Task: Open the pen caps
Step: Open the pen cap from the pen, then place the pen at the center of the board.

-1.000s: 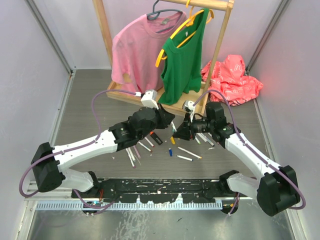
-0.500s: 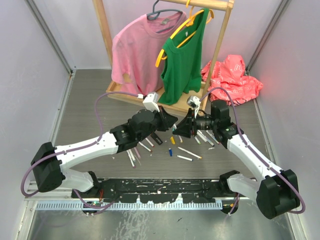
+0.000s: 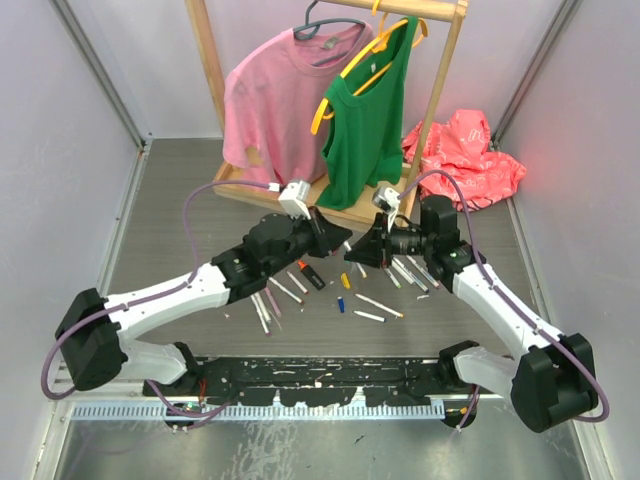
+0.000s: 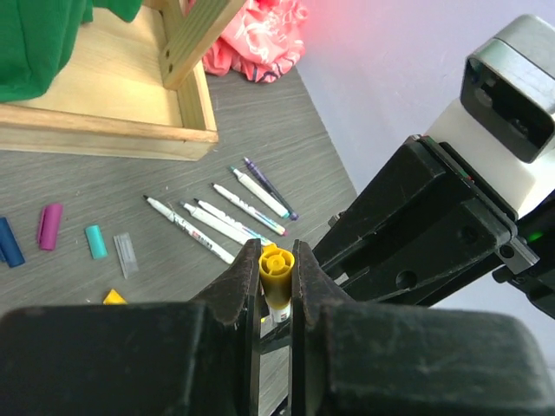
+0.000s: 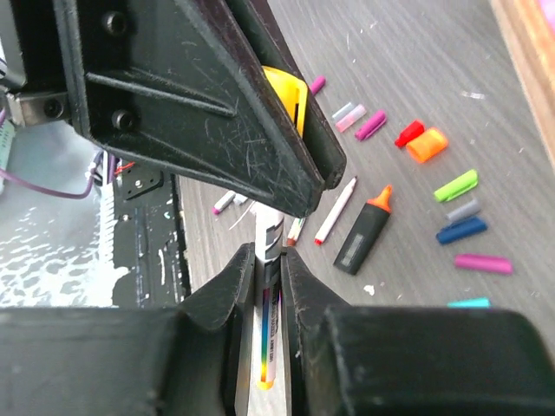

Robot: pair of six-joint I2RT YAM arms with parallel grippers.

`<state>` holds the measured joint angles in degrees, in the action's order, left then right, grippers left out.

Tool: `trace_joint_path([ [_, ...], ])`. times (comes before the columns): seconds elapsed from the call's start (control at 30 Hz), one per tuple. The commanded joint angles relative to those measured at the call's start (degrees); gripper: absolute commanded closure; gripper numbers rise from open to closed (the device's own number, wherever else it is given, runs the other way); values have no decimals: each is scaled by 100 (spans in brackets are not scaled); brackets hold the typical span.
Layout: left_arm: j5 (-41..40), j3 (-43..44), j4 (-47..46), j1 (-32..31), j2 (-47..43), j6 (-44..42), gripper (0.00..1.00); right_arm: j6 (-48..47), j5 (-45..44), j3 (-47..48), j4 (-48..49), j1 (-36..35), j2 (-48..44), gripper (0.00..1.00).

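Two grippers meet nose to nose in mid-air over the table (image 3: 170, 230), just in front of the wooden rack base (image 3: 255, 190).

L gripper (image 4: 276, 256): jaws nearly shut and clamped on the yellow cap (image 4: 276, 269). Both pads press its sides, and the cap's end faces the wrist cam. A bit of white barrel shows right under the cap.

R gripper (image 5: 267, 253): also closed down, pinching the white marker barrel (image 5: 265, 325). The barrel runs lengthwise between the fingers, w/ a colour-striped print along it. Its far end disappears behind the L gripper's black fingers, and in the R wrist view the yellow cap peeks out on the other side of them.

I can't tell whether cap and barrel are joined or apart, since the junction is hidden in both wrist views.

Below on the table lie the loose pen caps (image 5: 427, 145): pink, red, orange, green, grey, blue, magenta and teal, scattered near each other. An orange highlighter (image 5: 362, 236) lies beside them. Several uncapped white markers (image 4: 227, 217) lie roughly parallel, near the rack corner.
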<state>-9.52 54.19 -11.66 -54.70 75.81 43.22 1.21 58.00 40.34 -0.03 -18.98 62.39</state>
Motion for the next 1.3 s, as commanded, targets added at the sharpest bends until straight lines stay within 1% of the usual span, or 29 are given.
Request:
trace_joint_path([
  [0.0,-730,-210,-1266,949,-866,-304,100,-596,158,300,-712,-60,175,99],
  [0.1,-1460,-468,-1729,1122,-1283,-623,100,-978,18,424,-1100,-224,341,99],
  [0.2,-2006,-632,-1847,1174,-1696,-906,100,-1342,-256,543,-1430,-398,516,99],
  [0.3,-2283,-839,-1704,1241,-2127,-991,100,-1606,-395,641,-1666,-455,591,99],
  [0.4,-2324,-1181,-1303,1296,-2607,-851,100,-2242,-967,819,-2166,-456,539,99],
  [0.47,-2205,-1456,-1035,1307,-2948,-689,100,-2868,-1682,909,-2599,-445,477,99],
  [0.53,-1980,-1777,-853,1313,-3191,-491,100,-3148,-2546,881,-2758,-407,399,97],
  [0.57,-1873,-1952,-801,1312,-3278,-352,100,-3245,-2820,836,-2838,-395,379,97],
  [0.7,-1164,-2598,-1056,1314,-3370,100,100,-3484,-3405,722,-3339,-392,576,94],
  [0.83,-469,-2799,-1258,1317,-3137,451,100,-3531,-3881,667,-3669,-368,884,92],
  [0.97,-142,-2825,-1257,1317,-2782,811,100,-3544,-3996,603,-3771,-296,1126,88],
  [1.13,-60,-2932,-1366,1317,-2536,1049,100,-3683,-3953,660,-4134,-289,1723,88],
  [1.27,-76,-3008,-1376,1321,-2534,1093,100,-3691,-3940,651,-4201,-285,1958,87],
])
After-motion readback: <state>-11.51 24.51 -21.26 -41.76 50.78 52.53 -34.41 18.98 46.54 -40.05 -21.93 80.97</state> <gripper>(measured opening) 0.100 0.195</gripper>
